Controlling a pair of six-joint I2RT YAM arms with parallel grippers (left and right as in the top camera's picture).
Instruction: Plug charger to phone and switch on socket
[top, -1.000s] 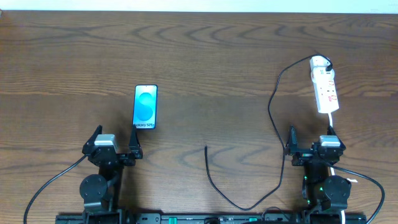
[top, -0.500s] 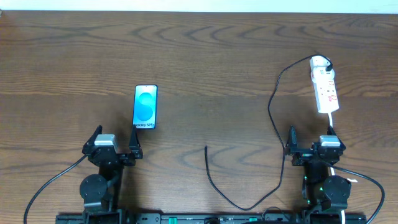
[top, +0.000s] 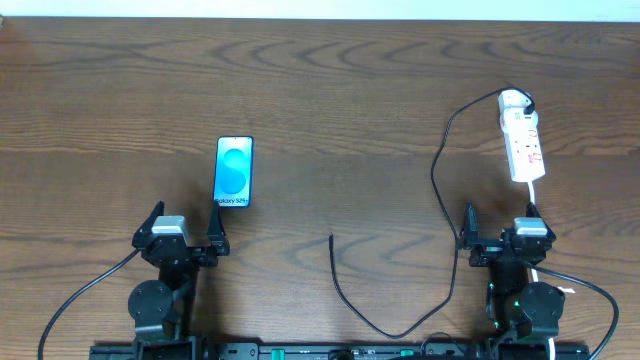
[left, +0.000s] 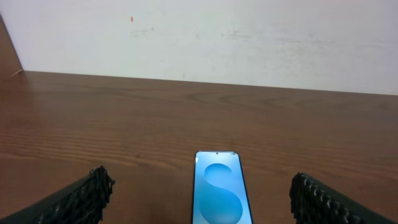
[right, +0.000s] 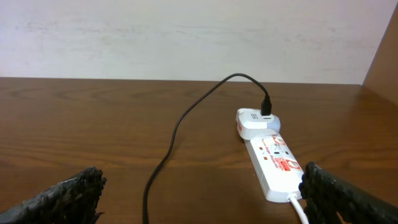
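The phone (top: 234, 171) lies flat on the table, blue screen up, just beyond my left gripper (top: 186, 226), which is open and empty. The phone also shows between the jaws in the left wrist view (left: 221, 190). The socket (top: 522, 138) is a white power strip at the far right, with a white adapter plugged at its far end. The charger (top: 440, 180) runs from the adapter in a long loop; its free tip (top: 332, 238) lies at table centre. My right gripper (top: 500, 222) is open and empty, just short of the socket (right: 273, 158).
The wooden table (top: 330, 90) ends at a white wall at the back. The socket's white lead (top: 537, 195) runs back past my right gripper. Thicker black robot cables (top: 80, 300) trail from both grippers towards the front edge.
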